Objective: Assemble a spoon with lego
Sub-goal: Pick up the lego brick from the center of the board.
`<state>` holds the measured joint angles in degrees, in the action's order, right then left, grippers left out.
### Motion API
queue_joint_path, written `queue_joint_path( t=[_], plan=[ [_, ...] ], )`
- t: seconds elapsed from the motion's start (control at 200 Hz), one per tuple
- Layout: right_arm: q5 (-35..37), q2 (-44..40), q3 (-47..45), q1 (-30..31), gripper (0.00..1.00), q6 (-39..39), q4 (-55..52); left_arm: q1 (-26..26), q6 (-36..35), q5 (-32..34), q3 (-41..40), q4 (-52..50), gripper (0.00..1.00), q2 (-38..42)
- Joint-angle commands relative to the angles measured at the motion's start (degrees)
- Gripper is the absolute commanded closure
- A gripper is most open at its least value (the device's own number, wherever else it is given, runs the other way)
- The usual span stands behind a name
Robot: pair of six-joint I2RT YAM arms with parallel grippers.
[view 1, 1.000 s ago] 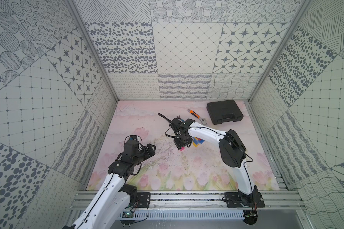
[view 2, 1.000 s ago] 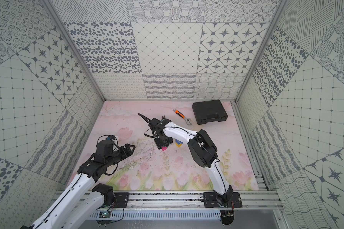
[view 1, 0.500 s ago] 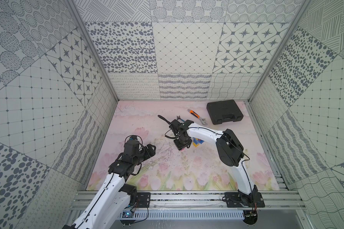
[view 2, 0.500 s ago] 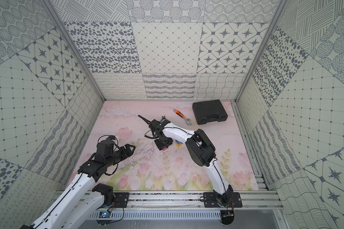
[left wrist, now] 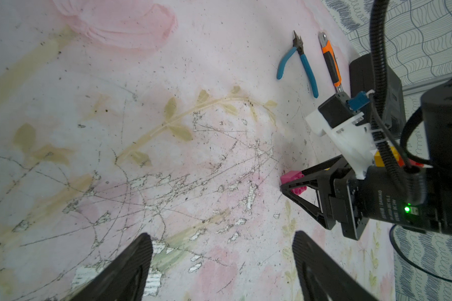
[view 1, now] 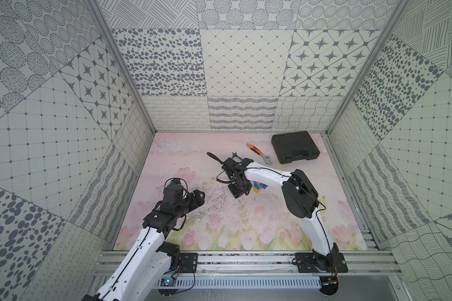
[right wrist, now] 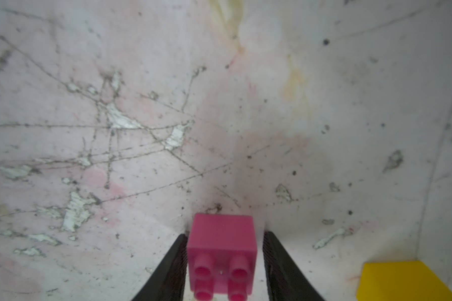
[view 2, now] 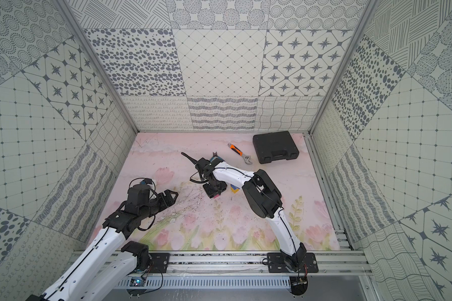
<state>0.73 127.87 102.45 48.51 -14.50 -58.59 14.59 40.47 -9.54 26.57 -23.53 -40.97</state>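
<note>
R gripper [right wrist: 225,234] is straddling the pink brick [right wrist: 222,242], clamp unclear w/ a gap showing one side, likely needing a centred squeeze before lifting; L gripper [left wrist: 221,234] is idling, jaws apart.

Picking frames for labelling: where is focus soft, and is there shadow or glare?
Right wrist view: soft overall, a dim shadow on the mat beyond the pink brick. Left wrist view: sharp, the pliers crisp. Both top views: even light, no glare.
</note>
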Motion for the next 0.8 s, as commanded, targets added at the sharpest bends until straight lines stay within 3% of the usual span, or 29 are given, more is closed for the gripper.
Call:
queue_joint_path(
  t=[0.0, 0.205, 0.42, 0.795],
  plan=[
    [1.40, 0.89, 1.94, -0.07, 0.50, 0.68, -0.81, -0.02, -0.87, -0.41, -0.02, 1.25, 0.14, -0.41],
    [1.03, 1.15, 2.66, -0.09, 0.51, 1.15, -1.70, -0.04, -1.02, -0.64, -0.09, 1.60, 0.14, -0.86],
    [0.36, 1.23, 2.88, -0.02, 0.66, 1.41, -1.90, -0.02, -1.12, -0.78, -0.28, 1.70, 0.14, -0.97],
    [-1.38, -0.85, 7.31, 1.32, 0.73, 2.29, -5.08, 0.00, -1.89, -3.48, -1.45, 2.80, 0.13, 1.43]
  ],
)
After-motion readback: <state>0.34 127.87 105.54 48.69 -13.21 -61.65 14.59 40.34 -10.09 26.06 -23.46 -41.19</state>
